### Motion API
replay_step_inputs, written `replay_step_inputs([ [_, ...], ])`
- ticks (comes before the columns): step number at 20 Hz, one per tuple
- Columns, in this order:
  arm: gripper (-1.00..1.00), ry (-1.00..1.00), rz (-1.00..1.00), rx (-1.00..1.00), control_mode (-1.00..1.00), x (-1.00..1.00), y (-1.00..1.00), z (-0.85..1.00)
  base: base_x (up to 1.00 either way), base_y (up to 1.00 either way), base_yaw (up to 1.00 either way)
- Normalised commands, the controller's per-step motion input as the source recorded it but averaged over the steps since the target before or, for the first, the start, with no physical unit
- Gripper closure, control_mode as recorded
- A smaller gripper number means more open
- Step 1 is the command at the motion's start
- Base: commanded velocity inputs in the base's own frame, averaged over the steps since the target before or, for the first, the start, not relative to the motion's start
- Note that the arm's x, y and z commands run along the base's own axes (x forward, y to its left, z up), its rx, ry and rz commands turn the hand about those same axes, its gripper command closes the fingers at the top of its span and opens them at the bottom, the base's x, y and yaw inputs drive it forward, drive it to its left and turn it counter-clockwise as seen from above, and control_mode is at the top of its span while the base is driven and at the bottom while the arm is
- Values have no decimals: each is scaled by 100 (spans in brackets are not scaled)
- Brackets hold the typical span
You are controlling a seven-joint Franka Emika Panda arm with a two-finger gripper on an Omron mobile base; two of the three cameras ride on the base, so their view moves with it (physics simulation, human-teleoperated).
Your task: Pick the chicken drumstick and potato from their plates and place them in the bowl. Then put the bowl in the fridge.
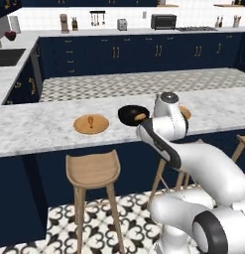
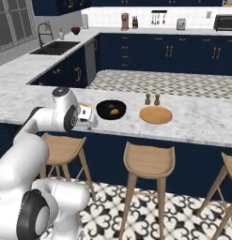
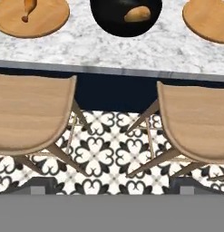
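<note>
Bowl (image 3: 126,17): sitting on the marble counter (image 3: 86,50) at top centre of the hand view, holding the potato (image 3: 137,13). Drumstick (image 3: 29,8): lying on the left plate (image 3: 31,20), upper left. Right plate (image 3: 208,20): sitting upper right, nothing showing on it. Gripper (image 3: 111,190): hanging over two stools (image 3: 31,113), fingers (image 3: 38,188) standing wide apart, gripping nothing.

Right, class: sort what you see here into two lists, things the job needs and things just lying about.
Needed for the job:
- chicken drumstick on the left plate
- potato, already in the bowl

Just lying about:
- empty right plate
- salt and pepper shakers
- stools
- toaster
- sink
</note>
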Motion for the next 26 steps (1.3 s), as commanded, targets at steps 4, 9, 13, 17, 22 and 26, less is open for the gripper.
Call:
replay_step_inputs([
  [4,-100,0,0,0,100,0,0,0,79,97,-6],
  [9,-100,0,0,0,100,0,0,0,100,11,0],
  [13,-100,0,0,0,100,0,0,0,100,6,0],
  [17,-100,0,0,13,-100,100,43,-12,0,0,0],
  [22,-100,2,0,12,-100,100,68,-74,0,0,0],
  [26,-100,5,-4,-7,-100,100,30,-56,0,0,0],
])
